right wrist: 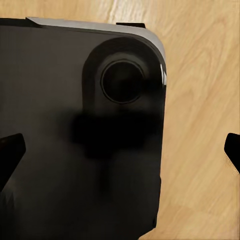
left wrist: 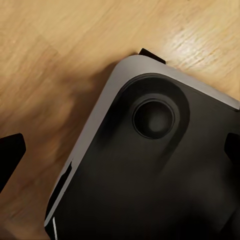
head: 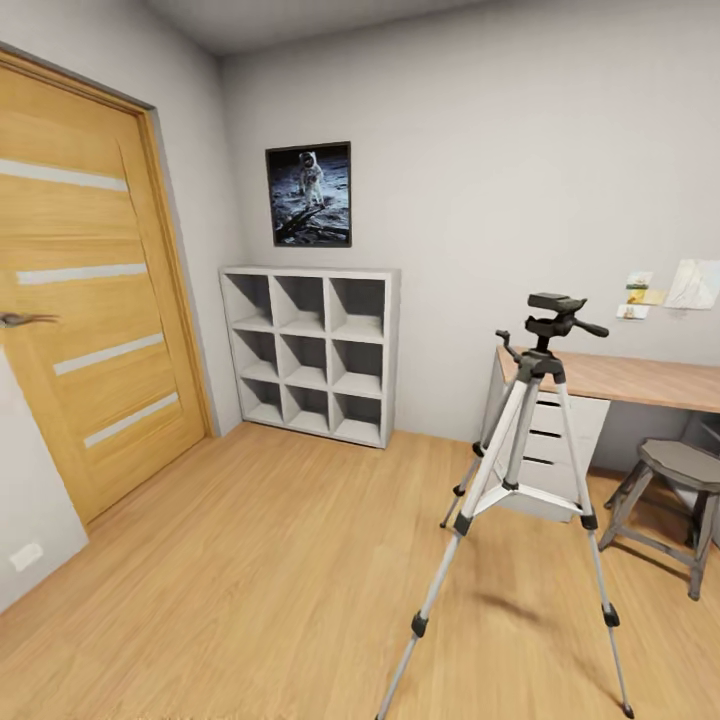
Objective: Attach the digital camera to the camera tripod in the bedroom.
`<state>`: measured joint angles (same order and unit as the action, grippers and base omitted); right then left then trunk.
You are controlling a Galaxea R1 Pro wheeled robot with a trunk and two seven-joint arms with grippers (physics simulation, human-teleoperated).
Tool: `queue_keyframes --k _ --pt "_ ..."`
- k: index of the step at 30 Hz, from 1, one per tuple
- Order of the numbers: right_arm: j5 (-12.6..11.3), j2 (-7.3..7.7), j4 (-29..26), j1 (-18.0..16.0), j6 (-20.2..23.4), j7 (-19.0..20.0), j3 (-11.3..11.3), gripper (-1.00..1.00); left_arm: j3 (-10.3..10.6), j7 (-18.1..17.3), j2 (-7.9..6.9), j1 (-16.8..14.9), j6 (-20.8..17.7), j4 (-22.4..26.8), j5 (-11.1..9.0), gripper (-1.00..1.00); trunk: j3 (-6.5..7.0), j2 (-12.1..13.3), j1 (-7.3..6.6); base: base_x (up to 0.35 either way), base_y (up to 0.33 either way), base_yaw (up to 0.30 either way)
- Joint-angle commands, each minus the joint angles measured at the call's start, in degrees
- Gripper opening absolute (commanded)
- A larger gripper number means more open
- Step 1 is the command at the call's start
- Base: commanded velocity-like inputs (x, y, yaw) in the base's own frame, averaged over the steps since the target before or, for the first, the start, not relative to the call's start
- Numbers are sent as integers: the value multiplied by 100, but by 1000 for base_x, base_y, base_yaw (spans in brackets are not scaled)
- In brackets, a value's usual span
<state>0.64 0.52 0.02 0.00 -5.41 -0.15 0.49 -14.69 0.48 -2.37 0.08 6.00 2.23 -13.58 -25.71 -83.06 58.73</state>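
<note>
- The camera tripod [head: 530, 470] stands on the light wood floor [head: 270, 560] before the wood-topped desk [head: 640, 378], its head plate bare.
- An astronaut poster [head: 309, 194] hangs above the white cube shelf [head: 310, 355]; no writing is legible.
- Left gripper [left wrist: 120, 155] and right gripper [right wrist: 120, 150] hang spread wide, empty, over the robot's dark base [left wrist: 165, 175].

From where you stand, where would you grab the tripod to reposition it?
Probably the black centre column just under the head of the camera tripod, coming from the open-floor side on the left. The three silver legs splay wide below it, and the pan handle juts right toward the desk, so that side is crowded.
</note>
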Motion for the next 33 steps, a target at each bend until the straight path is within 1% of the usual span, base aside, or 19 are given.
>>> queue_keyframes --k 1,6,11,15,16,18,26,33 --pt "7 1 0 0 -15 -2 4 100 17 5 3 1 7 8 -55 100 -4 -2 0 0 0 269" --pt "7 8 -6 0 -54 -2 11 100 10 5 47 1 7 17 -55 100 -4 -2 0 0 0 269" --pt "7 15 -6 0 -63 -2 12 100 0 5 51 1 8 15 -87 100 -4 -2 0 0 0 269" --pt "7 17 -6 0 -64 -3 10 100 -2 5 52 1 7 15 -197 100 -4 -2 0 0 0 269" --pt "7 18 -4 0 -62 3 17 100 4 5 53 1 7 15 -302 100 -4 -2 0 0 0 269" --pt "7 18 -3 0 -60 4 18 100 6 5 56 1 6 15 -325 100 -4 -2 0 0 0 269" --pt "4 11 -2 0 -57 6 21 100 17 3 61 1 6 15 -353 100 -4 -2 0 6 -15 264" --pt "-1 6 -2 0 -63 0 16 100 30 -2 62 1 8 15 -320 100 -4 -2 0 102 -130 229"
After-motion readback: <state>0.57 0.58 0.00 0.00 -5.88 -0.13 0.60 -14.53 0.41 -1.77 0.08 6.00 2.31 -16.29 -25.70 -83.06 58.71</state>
